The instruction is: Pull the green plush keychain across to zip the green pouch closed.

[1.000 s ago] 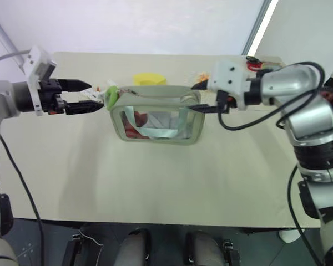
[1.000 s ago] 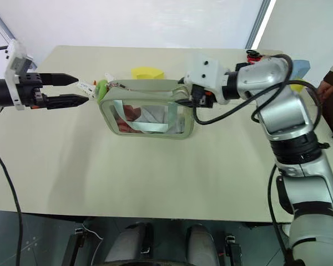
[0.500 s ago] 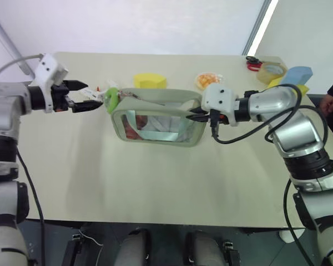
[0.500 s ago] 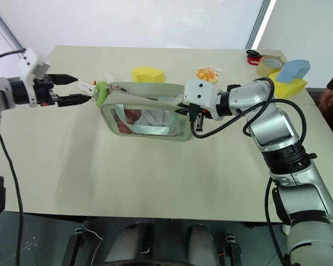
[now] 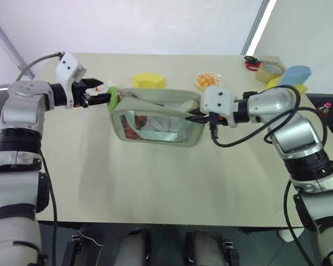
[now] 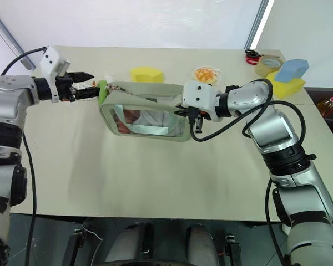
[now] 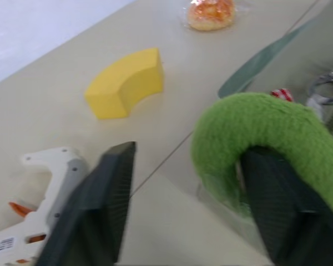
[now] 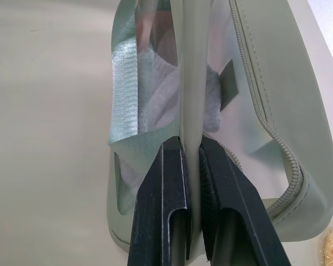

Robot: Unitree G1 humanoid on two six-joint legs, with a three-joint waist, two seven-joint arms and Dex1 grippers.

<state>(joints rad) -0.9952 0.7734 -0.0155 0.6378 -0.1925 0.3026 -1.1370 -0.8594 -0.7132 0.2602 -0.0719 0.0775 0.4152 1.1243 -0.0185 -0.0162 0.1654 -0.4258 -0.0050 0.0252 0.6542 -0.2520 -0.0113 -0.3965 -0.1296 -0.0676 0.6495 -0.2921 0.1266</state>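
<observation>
One green plush keychain (image 7: 266, 133) sits at the left end of the green pouch (image 5: 158, 119), curled over the zipper pull at the pouch's upper left corner. The left gripper (image 7: 188, 205) has its two black fingers spread to either side of the plush: one finger touches or lies just under the fuzzy loop, the other stands apart from it toward a white plastic tool with orange marks (image 7: 39, 188) lying on the table. The jaws are not yet pressed onto the plush.

The pouch stands on its long edge near the middle of the pale beige table (image 5: 155, 183), its clear window facing the robot, with the mint strap (image 8: 125, 111) and red and white contents showing through. Its zipper runs along the top edge and looks unzipped across the length that shows. At the pouch's right end the right gripper (image 8: 191, 183) has its jaws pinching the top of the pouch's front wall, a thin pale-green edge caught between the two fingers.

Just behind the pouch lies a yellow wedge-shaped sponge (image 5: 150, 81). Further right along the table's far side are a small wrapped orange snack (image 5: 208, 79), a roll of tape (image 5: 270, 70) with a red-handled item beside it, and a blue sponge (image 6: 293, 68) resting on a yellow one.
</observation>
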